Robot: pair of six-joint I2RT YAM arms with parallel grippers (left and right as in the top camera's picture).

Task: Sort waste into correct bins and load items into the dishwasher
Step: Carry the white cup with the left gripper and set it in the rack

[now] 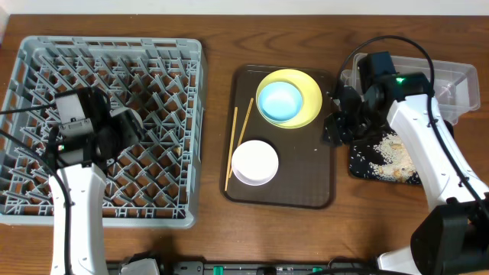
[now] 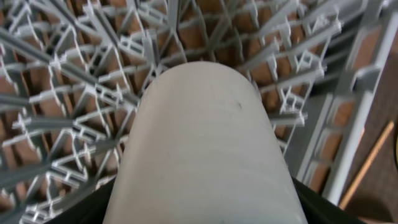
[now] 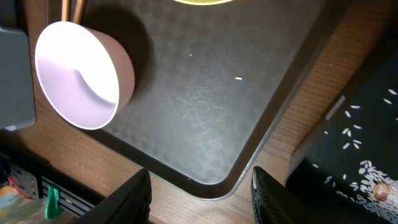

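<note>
Loading step, by the look: left claw (image 1: 121, 128) grips cup (image 2: 205, 155) above rack (image 2: 62, 93), next wants lowering straight down; right claw (image 3: 202, 196) part open, empty, bowl (image 3: 81, 74) upper-left of it.

Robotics lab bench staged as kitchen clean-up: wooden table (image 1: 221, 30) is carrying a grey dish rack (image 1: 107, 44) at 9 o'clock and a tray (image 1: 306, 191) centrally; cables (image 1: 367, 43) are trailing at 2 o'clock, electronics (image 1: 191, 267) sitting at 6 o'clock.

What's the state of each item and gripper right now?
blue bowl: upright, empty, nested in yellow dish
white bowl: upright, empty, on brown tray
chopsticks: flat on tray
black tray: strewn with rice
right gripper: open, empty
left gripper: over dish rack, fingers hidden behind pale cylinder
</note>
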